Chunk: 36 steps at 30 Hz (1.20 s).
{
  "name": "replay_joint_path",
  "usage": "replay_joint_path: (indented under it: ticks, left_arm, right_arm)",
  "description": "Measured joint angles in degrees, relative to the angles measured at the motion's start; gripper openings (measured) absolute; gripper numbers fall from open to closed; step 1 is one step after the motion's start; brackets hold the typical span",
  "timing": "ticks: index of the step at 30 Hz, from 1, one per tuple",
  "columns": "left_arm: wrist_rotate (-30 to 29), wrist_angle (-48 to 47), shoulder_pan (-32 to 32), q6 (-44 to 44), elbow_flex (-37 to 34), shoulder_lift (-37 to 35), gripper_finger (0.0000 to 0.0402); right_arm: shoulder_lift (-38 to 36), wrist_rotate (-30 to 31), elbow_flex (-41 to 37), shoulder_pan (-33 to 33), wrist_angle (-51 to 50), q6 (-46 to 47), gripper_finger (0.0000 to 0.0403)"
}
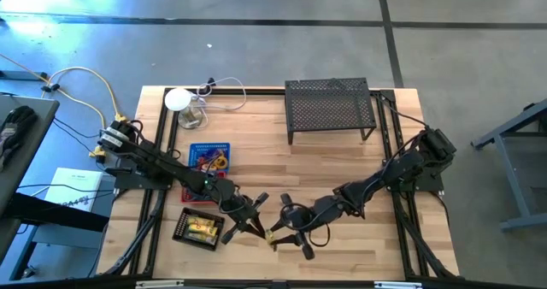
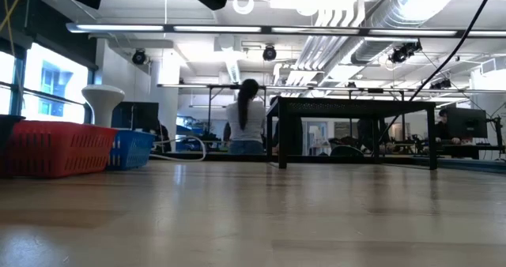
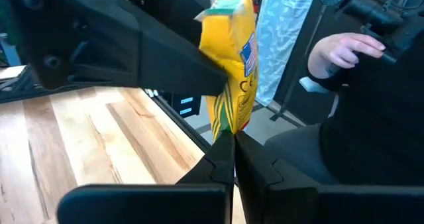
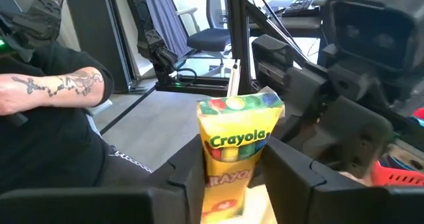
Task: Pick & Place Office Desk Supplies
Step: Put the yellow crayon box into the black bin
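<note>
1. Left gripper [image 3: 233,141]: fully closed, pinching the thin lower edge of the yellow crayon box [image 4: 238,148].
2. Right gripper [image 4: 235,161]: the box stands inside it. I cannot tell whether it is clamping or loose.
3. Location: box is held in the air at the front edge of the bench [image 1: 342,169], about mid-width, between my two arms.
4. Handling, my judgement: light cardboard carton, crushable, with slick print and loose contents. Hold it across the flat faces, because an edge pinch may pivot.
5. Clearance: open wood toward the middle. The black tray [image 1: 198,227] lies front-left and the blue basket [image 1: 209,158] behind it. A person's hand [image 3: 344,52] is beyond the front edge, so no outward swings.
</note>
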Motion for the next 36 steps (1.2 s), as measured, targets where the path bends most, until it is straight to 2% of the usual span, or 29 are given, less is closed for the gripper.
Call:
replay_joint_path:
  ticks: [5,20,30,36]
  left_arm:
    - [-0.08,0.02,0.04,-0.14,0.0,0.0,0.0]
    - [-0.47,-0.2,0.06,-0.1,0.0,0.0,0.0]
    - [-0.58,-0.23,0.08,-0.1,0.0,0.0,0.0]
    - [-0.58,-0.05,-0.05,-0.09,0.1,-0.02,0.0]
  right_arm:
    - [0.0,0.04,0.0,0.0,-0.04,-0.16,0.0143]
    - [0.0,-0.33,-0.02,0.0,-1.05,1.15,0.0145]
    - [0.0,-0.35,-0.02,0.43,-1.67,1.24,0.0133]
    - [0.0,-0.19,-0.07,1.06,-2.58,1.24,0.0142]
